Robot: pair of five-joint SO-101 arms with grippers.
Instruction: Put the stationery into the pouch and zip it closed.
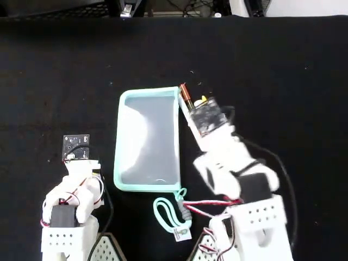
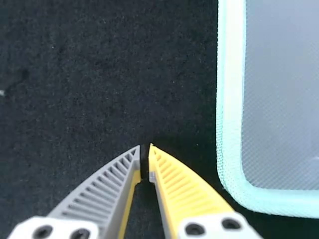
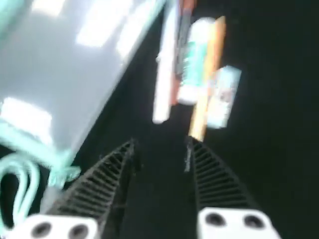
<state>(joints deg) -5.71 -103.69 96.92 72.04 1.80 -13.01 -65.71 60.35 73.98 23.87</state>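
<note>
Now right gripper (image 3: 160, 149) open, short of the stationery (image 3: 193, 67) beside the pouch (image 1: 147, 136), mid-frame; items bunched, a grab may scatter them. Left gripper (image 2: 145, 155) closed, empty.

No legible text anywhere. Stationery (image 3: 198, 64) labels, strap tag (image 1: 182, 234) perhaps printed; too blurred to read.

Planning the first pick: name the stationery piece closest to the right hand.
The orange stick: its end almost reaches the right hand; the white pen, the teal-labelled tube and the small eraser lie farther off.
</note>
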